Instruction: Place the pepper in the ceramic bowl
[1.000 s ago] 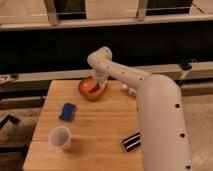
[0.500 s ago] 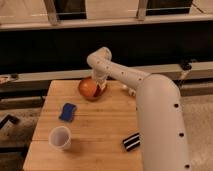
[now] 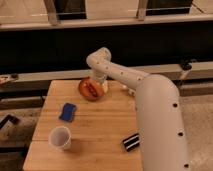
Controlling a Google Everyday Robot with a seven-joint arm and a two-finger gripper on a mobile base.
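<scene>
The ceramic bowl (image 3: pixel 90 90) is orange-brown and stands at the far edge of the wooden table (image 3: pixel 100 130). A small dark red pepper (image 3: pixel 91 90) lies inside it. My gripper (image 3: pixel 100 81) hangs just above the bowl's back right rim, at the end of the white arm (image 3: pixel 150 100) that reaches in from the right.
A blue sponge-like object (image 3: pixel 68 112) lies left of centre. A white cup (image 3: pixel 60 137) stands near the front left. A black and white striped item (image 3: pixel 132 142) lies at the front right beside the arm. A dark rail and wall run behind the table.
The gripper is still at the bowl's right rim, but more of the bowl's inside and the pepper shows. The bowl has not moved.
</scene>
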